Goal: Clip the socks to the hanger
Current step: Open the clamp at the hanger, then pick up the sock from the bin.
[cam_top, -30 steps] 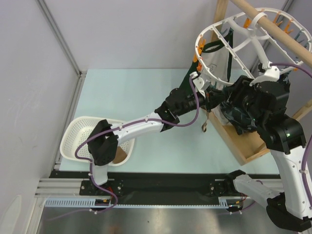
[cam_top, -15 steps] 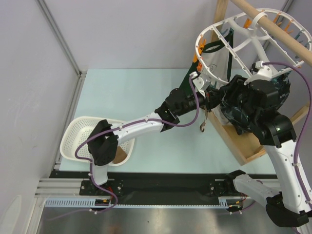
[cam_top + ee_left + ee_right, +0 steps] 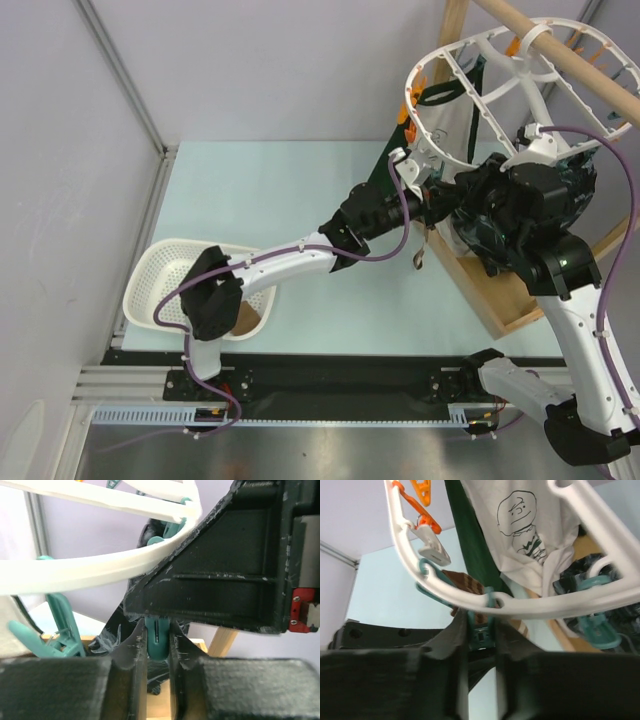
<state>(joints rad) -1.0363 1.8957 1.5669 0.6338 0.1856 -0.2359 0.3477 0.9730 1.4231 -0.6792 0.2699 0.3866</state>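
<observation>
The white hanger (image 3: 526,42) hangs from a wooden rod at the upper right. Both grippers meet under its near rim. My right gripper (image 3: 482,625) is shut on a teal clip (image 3: 484,635) that hangs from the rim (image 3: 560,605). A brown striped sock (image 3: 470,584) lies just behind that clip. My left gripper (image 3: 157,630) has its fingertips closed on the end of a teal clip (image 3: 157,641), right under the right gripper's body. The sock is hidden in the left wrist view. In the top view the sock (image 3: 421,258) dangles below the two grippers (image 3: 432,205).
A white perforated basket (image 3: 150,270) at the near left holds another brown sock (image 3: 245,320). A white cartoon-print cloth (image 3: 525,525), a dark green cloth (image 3: 470,545) and orange clips (image 3: 420,492) hang on the hanger. A dark teal-patterned cloth (image 3: 480,240) hangs from the hanger in front of the wooden frame (image 3: 510,300).
My right arm's wrist has shifted a little and the hanger has tilted slightly. Both grippers stay at the same clip under the rim. The sock still dangles.
</observation>
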